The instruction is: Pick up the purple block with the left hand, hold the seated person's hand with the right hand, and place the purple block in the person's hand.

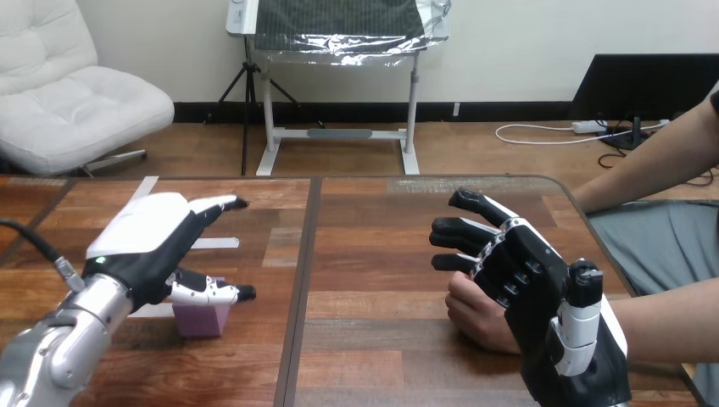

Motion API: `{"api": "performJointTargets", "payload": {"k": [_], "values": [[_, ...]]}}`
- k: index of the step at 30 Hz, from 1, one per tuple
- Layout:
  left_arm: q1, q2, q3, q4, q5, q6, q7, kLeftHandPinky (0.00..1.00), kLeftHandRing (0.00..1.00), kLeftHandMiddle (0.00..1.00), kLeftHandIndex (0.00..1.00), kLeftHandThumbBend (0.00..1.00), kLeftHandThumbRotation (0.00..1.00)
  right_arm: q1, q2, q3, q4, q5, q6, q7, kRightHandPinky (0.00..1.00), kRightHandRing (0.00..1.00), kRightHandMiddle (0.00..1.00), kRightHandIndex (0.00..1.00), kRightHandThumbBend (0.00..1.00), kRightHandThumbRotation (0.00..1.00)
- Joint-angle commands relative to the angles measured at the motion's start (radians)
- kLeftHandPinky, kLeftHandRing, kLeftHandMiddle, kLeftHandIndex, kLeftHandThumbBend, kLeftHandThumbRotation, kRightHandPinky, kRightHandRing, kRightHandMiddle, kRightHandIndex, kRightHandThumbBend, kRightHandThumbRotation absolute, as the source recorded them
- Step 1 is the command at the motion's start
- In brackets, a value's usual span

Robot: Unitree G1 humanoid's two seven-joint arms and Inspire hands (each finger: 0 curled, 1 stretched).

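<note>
The left robot hand (148, 242) comes in from the lower left on its silver forearm (59, 339), white back upward, over the worktop (381, 263). It is released. Its fingers (216, 203) stretch straight toward the right and its thumb (212, 293) points the same way lower down, with nothing held in the wide gap between them. The purple block (202, 320) stands on the worktop directly beneath that thumb, just below and slightly right of the palm. Whether the thumb touches the block's top cannot be told. Just beyond this hand's fingertips a dark seam (303, 280) runs down the worktop.

Well apart, right of the seam, the right robot hand (530, 267) shows its black side. Its fingers (458, 231) are spread, point left and are only lightly bent, and its thumb (583, 284) stands upright at its right. It too is released, closing on nothing. The person's hand (476, 315), a loose fist, sits just under these fingers against the lower left of the palm, partly hidden behind it. The fingers pass above it without wrapping round it. The person's forearm (670, 318) runs from behind this hand to the right edge.
</note>
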Motion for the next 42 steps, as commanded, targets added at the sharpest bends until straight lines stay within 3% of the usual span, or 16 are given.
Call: {"api": "performJointTargets", "payload": {"k": [1, 15, 28, 42], "values": [[-0.103, 0.038, -0.041, 0.055, 0.024, 0.017, 0.026, 0.78, 0.87, 0.89, 0.87, 0.86, 0.4, -0.05, 0.014, -0.016, -0.006, 0.012, -0.014, 0.004, 0.71, 0.77, 0.75, 0.81, 1.0, 1.0], [-0.161, 0.045, -0.111, 0.144, 0.05, 0.079, 0.016, 0.81, 0.9, 0.91, 0.88, 0.89, 0.46, -0.046, 0.015, -0.015, -0.012, 0.023, -0.01, 0.006, 0.72, 0.77, 0.75, 0.8, 1.0, 1.0], [-0.198, 0.049, -0.163, 0.224, 0.061, 0.079, 0.037, 0.82, 0.91, 0.92, 0.89, 0.89, 0.46, -0.04, 0.014, -0.016, -0.021, 0.025, -0.011, 0.006, 0.72, 0.77, 0.74, 0.8, 1.0, 1.0], [-0.215, 0.041, -0.174, 0.26, 0.025, 0.104, -0.011, 0.86, 0.93, 0.93, 0.89, 0.92, 0.4, -0.036, 0.013, -0.017, -0.028, 0.023, -0.01, 0.001, 0.7, 0.76, 0.74, 0.79, 1.0, 1.0]]}}
